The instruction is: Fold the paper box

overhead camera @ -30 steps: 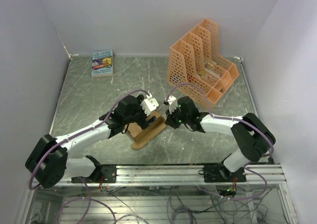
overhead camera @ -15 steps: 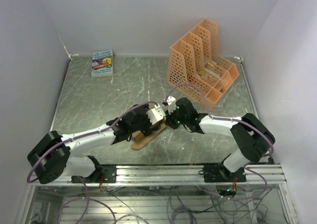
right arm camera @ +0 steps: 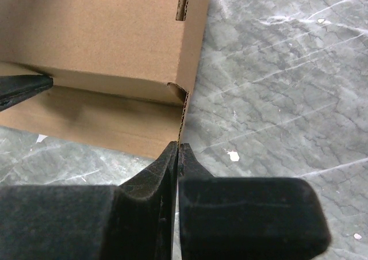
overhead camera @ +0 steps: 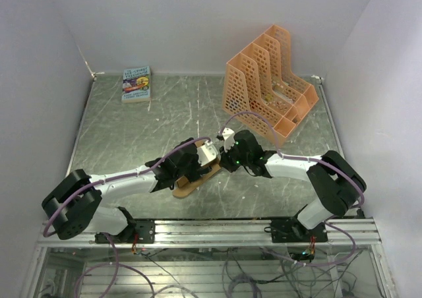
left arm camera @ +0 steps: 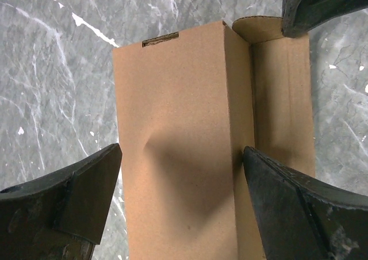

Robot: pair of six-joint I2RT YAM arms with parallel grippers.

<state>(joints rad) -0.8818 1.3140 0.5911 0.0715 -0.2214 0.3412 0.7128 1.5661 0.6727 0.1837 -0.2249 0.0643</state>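
- Find the paper box [overhead camera: 186, 188] low and centre in the overhead frame, lying on the grey table [overhead camera: 125, 133]. Partly formed: one broad panel raised, with a narrower side panel and a rounded tab along its right in the left wrist frame.
- Read the left gripper [left arm camera: 182, 156] as released and spread wide, one finger at each long edge of the broad panel, gripping nothing.
- Read the right gripper [right arm camera: 177, 152] as clenched tight, tips against the cut cardboard edge at a corner of the box. Cannot tell about any card nipped between them.
- Judge the step as squaring up the sleeve. Bring the left fingers down evenly on either side, press along the creases rather than mid-panel, and use the right tips as a stop against sliding.
- Mind the crowding of both wrists over the box at frame centre, with little room there for turning without a knock.
- Note the orange file rack [overhead camera: 270, 90] at upper right, near the right arm's cable, and a small book [overhead camera: 136, 84] at upper left, well apart. Expect no hindrance from either.
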